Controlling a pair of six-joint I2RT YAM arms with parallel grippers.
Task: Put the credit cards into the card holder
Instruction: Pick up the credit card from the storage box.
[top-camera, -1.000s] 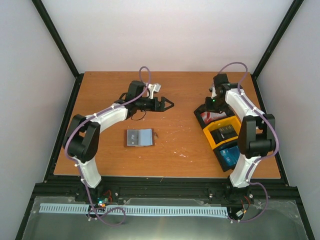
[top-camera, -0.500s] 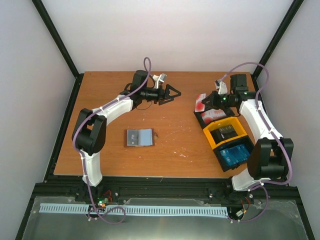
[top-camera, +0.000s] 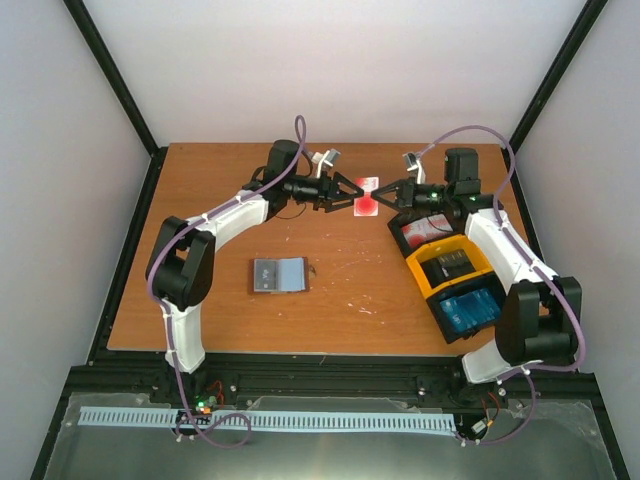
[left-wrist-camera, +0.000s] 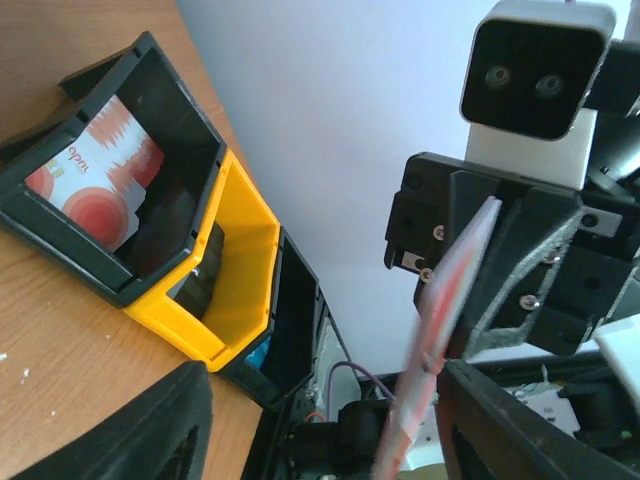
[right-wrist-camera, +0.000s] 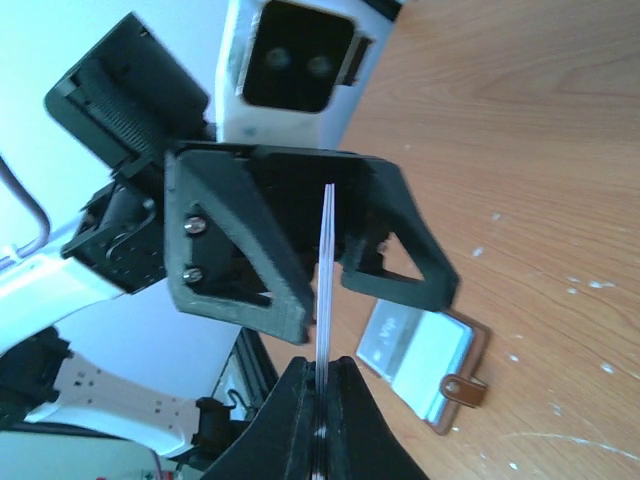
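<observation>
right gripper (top-camera: 386, 196) is grasping a red-and-white credit card (top-camera: 367, 203); left gripper (top-camera: 355, 197) is standing released, jaws straddling it.

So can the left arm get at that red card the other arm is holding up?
Probably yes: the right fingers hold the red and white card in mid-air, and the left fingers stand open either side of it, nothing between.
</observation>
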